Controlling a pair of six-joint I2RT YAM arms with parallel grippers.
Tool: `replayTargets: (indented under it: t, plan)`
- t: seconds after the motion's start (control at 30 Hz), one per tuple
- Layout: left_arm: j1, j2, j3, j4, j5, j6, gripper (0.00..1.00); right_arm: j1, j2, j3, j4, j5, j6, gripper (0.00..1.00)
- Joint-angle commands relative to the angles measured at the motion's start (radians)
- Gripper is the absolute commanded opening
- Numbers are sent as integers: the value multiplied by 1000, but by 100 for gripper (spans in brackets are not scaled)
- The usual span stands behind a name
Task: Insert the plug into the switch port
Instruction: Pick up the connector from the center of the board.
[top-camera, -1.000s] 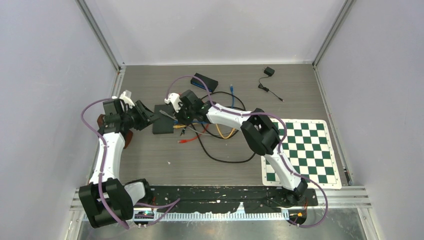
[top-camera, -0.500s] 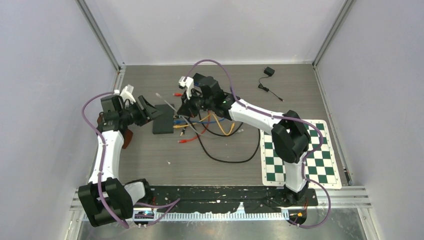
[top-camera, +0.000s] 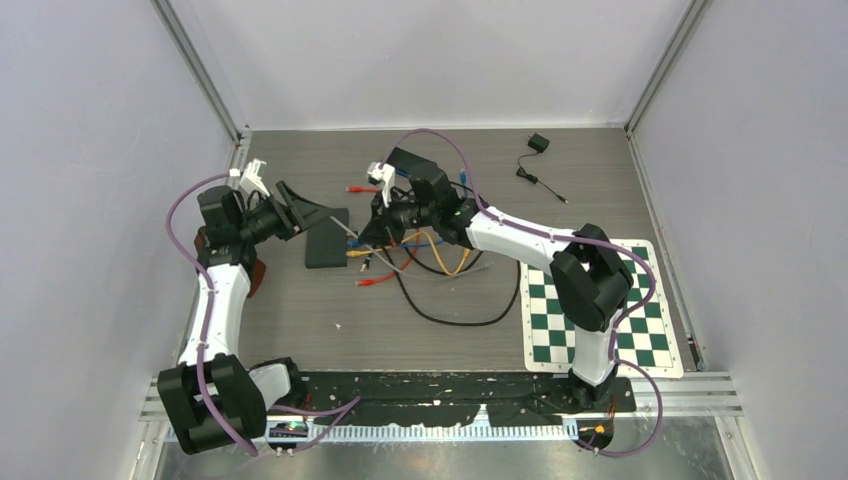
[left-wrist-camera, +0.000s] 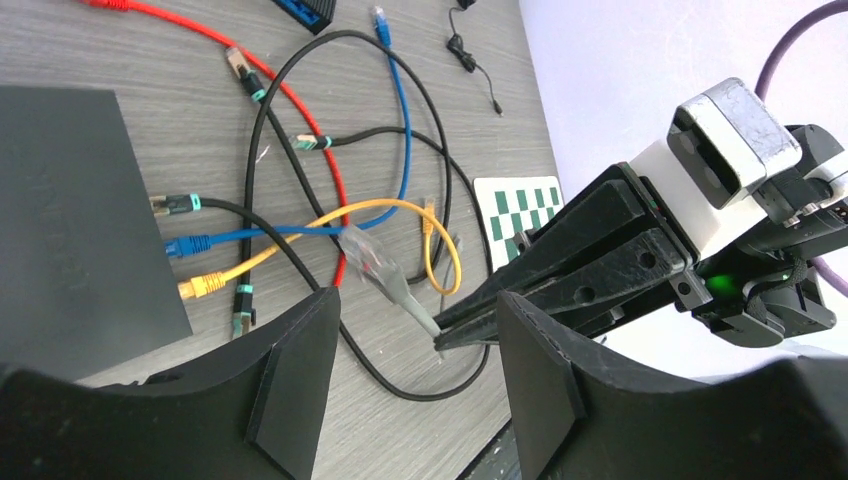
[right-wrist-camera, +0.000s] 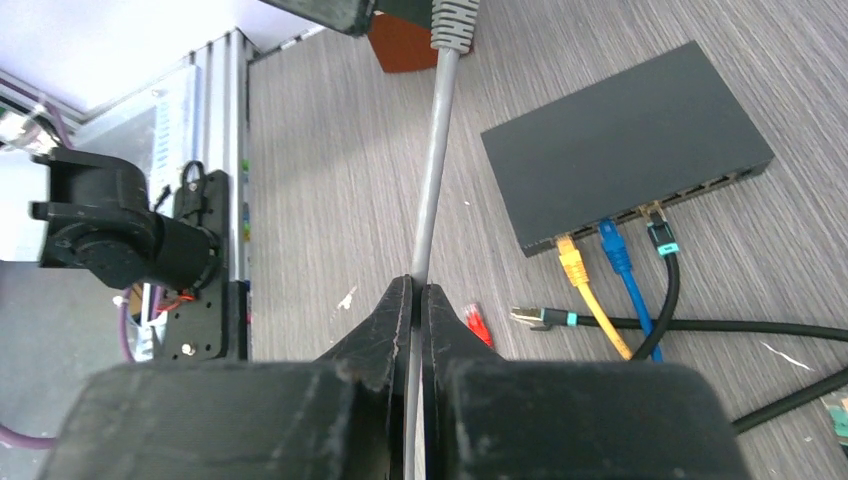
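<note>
The black switch (top-camera: 327, 240) lies flat left of centre, with yellow, blue and black cables in its ports (right-wrist-camera: 610, 245). My right gripper (right-wrist-camera: 418, 295) is shut on a grey cable (right-wrist-camera: 435, 170) a short way behind its plug. The clear plug (left-wrist-camera: 365, 255) hangs in the air just ahead of the right gripper (left-wrist-camera: 450, 338), pointing toward my left gripper and not touching the switch. My left gripper (left-wrist-camera: 415, 390) stands open and holds nothing, hovering by the switch's far left corner (top-camera: 300, 212). The plug's tip is cut off at the top of the right wrist view.
Loose red (top-camera: 375, 280), yellow, blue and black cables tangle on the table right of the switch. A red plug (right-wrist-camera: 478, 325) lies under my right gripper. A checkered mat (top-camera: 610, 300) sits at the right, a small black adapter (top-camera: 538, 143) at the back.
My right gripper rose, with the grey cable in it. My left gripper opened wider and shifted toward the back.
</note>
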Motion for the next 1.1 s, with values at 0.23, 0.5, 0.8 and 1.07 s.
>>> replayTargets:
  t: [0.23, 0.5, 0.8, 1.07]
  plan:
    - [2, -6, -30, 288, 92, -129, 62, -37, -109, -40, 184, -150, 137, 5]
    - [2, 20, -35, 367, 118, -194, 53, -41, -98, -43, 198, -175, 167, 5]
    - [2, 53, -95, 506, 138, -306, 17, -45, -80, -41, 175, -166, 171, 5]
    - [2, -18, -52, 303, 2, -329, 0, -48, -155, -26, 64, 48, 90, 44]
